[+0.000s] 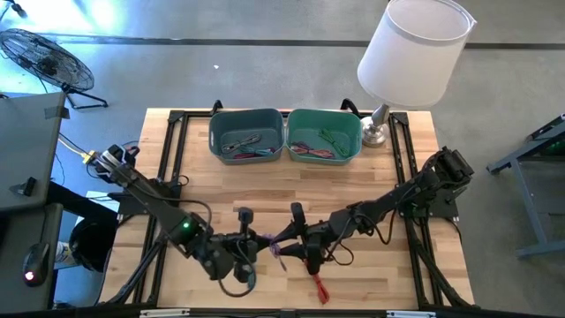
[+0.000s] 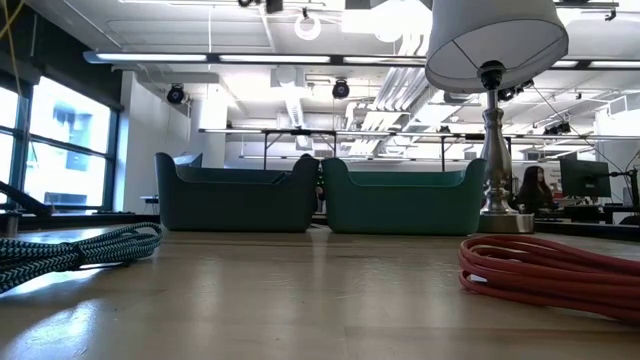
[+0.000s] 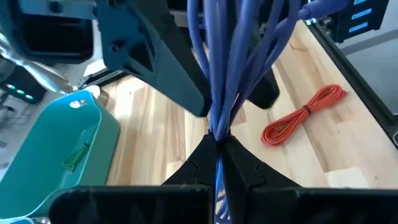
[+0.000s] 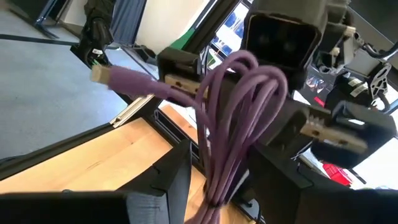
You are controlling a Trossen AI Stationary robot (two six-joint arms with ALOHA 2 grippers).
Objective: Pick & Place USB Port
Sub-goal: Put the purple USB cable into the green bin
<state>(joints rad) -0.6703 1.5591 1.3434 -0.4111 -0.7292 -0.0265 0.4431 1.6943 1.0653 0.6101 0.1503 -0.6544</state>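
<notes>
A purple USB cable point(image 1: 278, 244), coiled in several loops, hangs above the table's near middle between my two grippers. My left gripper point(image 1: 253, 251) is shut on it, coming from the left. My right gripper point(image 4: 227, 186) comes from the right, its fingers standing on either side of the loops point(image 4: 231, 124). Whether they touch the cable I cannot tell. One plug sticks out of the coil. The grippers do not show in the low view. My left gripper pinches the bundled loops of the cable point(image 3: 217, 121) between its two fingertips, where the strands gather. The fingers slant down from the table's left. The cable is lifted clear of the table, and its loops fan out beyond the fingers toward the right gripper.
A red coiled cable point(image 1: 319, 288) lies on the table near the front edge. A braided dark cable point(image 2: 80, 250) lies at the low view's left. Two teal bins point(image 1: 247, 114) point(image 1: 325, 113) with cables stand at the far edge, beside a white lamp point(image 1: 415, 44).
</notes>
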